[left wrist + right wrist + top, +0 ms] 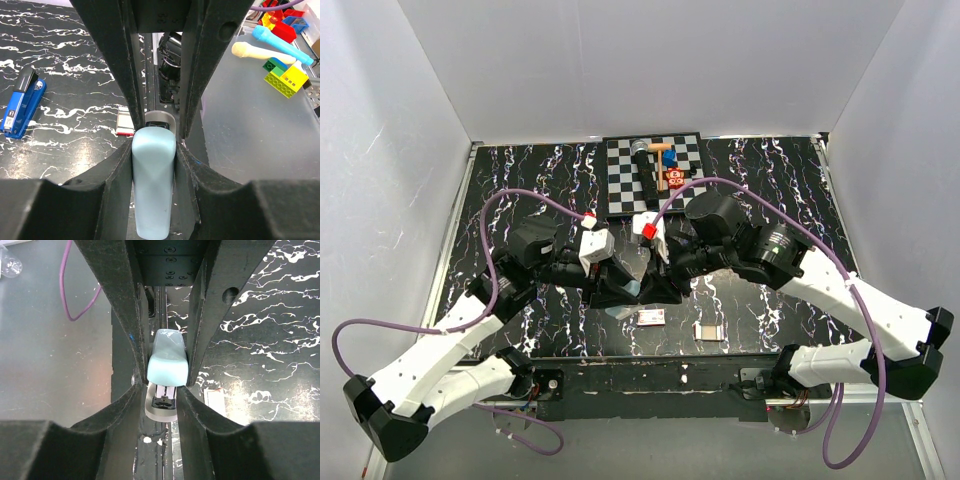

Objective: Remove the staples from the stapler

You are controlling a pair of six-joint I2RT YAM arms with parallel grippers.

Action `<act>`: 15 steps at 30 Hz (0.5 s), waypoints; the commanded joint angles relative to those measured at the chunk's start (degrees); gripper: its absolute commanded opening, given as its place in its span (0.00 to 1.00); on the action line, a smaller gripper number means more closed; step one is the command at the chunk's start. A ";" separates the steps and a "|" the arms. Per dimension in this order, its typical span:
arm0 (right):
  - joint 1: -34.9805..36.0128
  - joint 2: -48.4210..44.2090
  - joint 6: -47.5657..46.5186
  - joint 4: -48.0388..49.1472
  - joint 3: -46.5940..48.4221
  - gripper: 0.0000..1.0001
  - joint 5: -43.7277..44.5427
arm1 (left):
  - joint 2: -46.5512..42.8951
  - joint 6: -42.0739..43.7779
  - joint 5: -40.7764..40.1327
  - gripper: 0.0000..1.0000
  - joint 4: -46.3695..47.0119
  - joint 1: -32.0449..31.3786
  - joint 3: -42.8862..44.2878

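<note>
Both arms are tied up at mid-table (75, 55). Best move, likely: hold one grip steady, ease the other off without jerking, then pin the stapler (22, 106) before touching its magazine. Pose: arms reach in high from opposite sides, tips meeting. Left gripper (154, 142) and right gripper (167, 377) both pinch the pale-blue piece (152, 190), grey metal part (161, 407) under it. Stapler lies flat, well apart, untouched.

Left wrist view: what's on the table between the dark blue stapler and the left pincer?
A small red-edged packet beside the left pincer; otherwise bare marbled table up to the stapler. Seen in the left wrist view.
</note>
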 commanded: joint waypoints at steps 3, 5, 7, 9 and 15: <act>0.94 0.38 0.67 2.22 -0.53 0.37 0.40 | -1.92 -0.41 0.71 0.00 1.93 0.00 -0.38; 1.03 0.29 0.76 2.22 -0.71 0.34 0.67 | -2.18 -0.50 0.62 0.00 2.02 0.00 -0.46; 1.12 0.12 0.76 1.96 -0.97 0.31 0.93 | -2.44 -0.85 0.62 0.00 2.63 -0.01 -0.64; 1.29 -0.06 0.68 1.87 -1.50 0.25 1.02 | -2.88 -1.11 0.45 0.00 3.07 0.08 -0.90; 1.29 -1.46 1.29 2.04 -4.22 0.01 0.75 | -4.29 -1.99 -0.52 0.00 4.48 0.17 -1.25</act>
